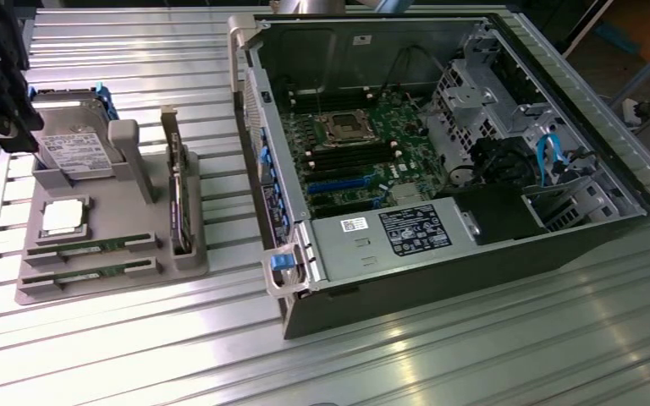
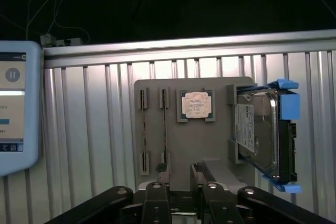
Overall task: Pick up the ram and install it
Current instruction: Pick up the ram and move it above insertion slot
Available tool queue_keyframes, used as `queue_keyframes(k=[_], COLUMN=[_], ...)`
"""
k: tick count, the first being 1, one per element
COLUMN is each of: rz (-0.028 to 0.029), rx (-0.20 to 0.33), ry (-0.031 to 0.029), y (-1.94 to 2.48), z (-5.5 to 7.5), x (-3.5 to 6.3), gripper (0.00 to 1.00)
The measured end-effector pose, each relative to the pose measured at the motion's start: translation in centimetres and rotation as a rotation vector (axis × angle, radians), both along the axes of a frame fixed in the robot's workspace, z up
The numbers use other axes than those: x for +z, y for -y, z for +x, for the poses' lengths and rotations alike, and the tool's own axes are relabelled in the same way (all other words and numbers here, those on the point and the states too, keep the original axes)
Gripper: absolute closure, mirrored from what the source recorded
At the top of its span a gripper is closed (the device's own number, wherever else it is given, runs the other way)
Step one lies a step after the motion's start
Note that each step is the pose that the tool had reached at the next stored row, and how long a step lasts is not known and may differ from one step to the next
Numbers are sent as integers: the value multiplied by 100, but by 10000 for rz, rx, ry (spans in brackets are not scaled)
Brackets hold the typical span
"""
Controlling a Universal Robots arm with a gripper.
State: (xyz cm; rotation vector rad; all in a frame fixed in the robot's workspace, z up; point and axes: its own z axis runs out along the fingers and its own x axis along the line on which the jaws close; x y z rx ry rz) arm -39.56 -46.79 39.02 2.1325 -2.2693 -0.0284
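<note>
Wrist view: gripper (image 2: 184, 192) hanging released, empty.
Exterior view is adding the computer case (image 1: 449, 283), at three o'clock of the ram (image 1: 85, 247).

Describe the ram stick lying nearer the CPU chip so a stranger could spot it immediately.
On the exterior view's left, beside the open computer case, sits a grey holder tray. In it, the ram stick meant is the thin green strip lying right next to the square silver CPU chip. Its twin lies parallel at the tray's outer edge.
</note>
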Motion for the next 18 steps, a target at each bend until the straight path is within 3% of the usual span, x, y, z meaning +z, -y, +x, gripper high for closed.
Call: queue_keyframes(k=[18], rz=[-13], rx=[0], ry=[1], y=[156], z=[0], x=[-170], gripper=[70])
